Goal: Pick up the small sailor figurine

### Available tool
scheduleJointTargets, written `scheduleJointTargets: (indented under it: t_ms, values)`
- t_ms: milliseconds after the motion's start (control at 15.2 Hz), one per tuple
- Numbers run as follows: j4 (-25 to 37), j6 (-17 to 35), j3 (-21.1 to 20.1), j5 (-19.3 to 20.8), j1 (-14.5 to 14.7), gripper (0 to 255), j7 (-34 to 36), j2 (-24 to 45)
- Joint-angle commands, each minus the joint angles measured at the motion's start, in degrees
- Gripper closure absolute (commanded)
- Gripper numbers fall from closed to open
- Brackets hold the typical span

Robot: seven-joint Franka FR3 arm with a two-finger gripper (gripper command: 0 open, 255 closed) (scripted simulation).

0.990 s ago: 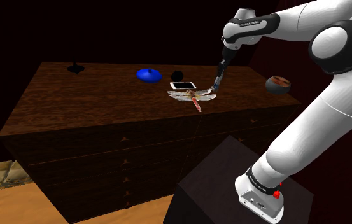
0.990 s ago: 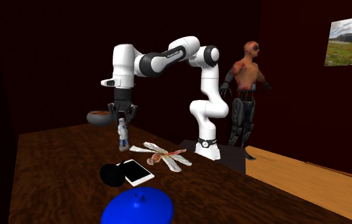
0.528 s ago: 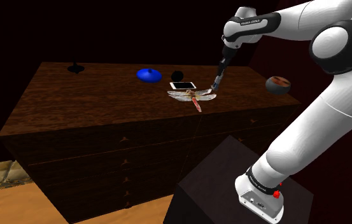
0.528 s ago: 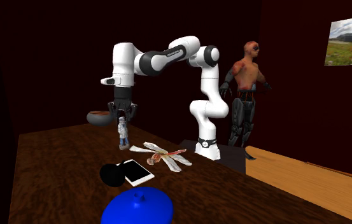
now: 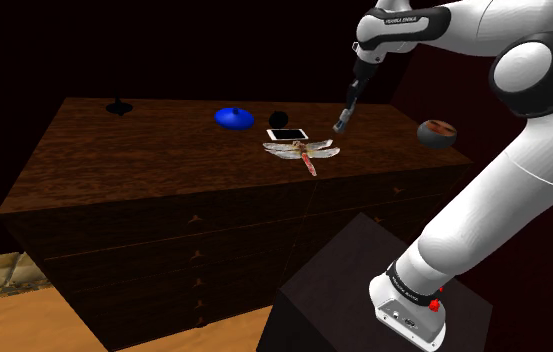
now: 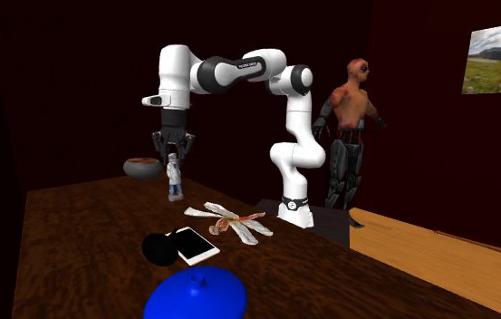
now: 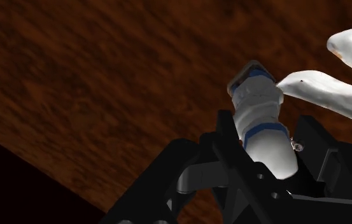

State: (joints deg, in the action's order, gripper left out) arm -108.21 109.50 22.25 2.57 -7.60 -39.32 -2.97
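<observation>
The small sailor figurine (image 6: 175, 175), white with blue stripes and a dark base, hangs clear above the dark wooden dresser top (image 5: 144, 150). My black gripper (image 6: 173, 156) is shut on its upper part. In the shoulder view the figurine (image 5: 343, 120) slants below the gripper (image 5: 350, 100), up and right of the dragonfly. The wrist view has the figurine (image 7: 260, 121) clasped between the fingers (image 7: 222, 149), its base pointing away over the wood.
A dragonfly model (image 5: 304, 151), a white-edged phone (image 5: 287, 134), a black ball (image 5: 278, 118) and a blue lidded dish (image 5: 233, 117) lie on the dresser. A brown bowl (image 5: 437, 132) sits near its right end. A human statue (image 6: 348, 136) stands behind the arm.
The gripper has risen with the figurine in it; the figurine now hangs higher above the dresser top. Nothing else has moved.
</observation>
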Motion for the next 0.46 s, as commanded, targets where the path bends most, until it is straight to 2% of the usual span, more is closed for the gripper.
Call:
scheduleJointTargets:
  t_ms: [0,396]
  values:
    - [1.2,-1.4,-0.1,0.1,0.0,255,0.1,-0.2]
    - [4.4,-4.6,-0.1,0.0,0.1,255,0.0,-0.2]
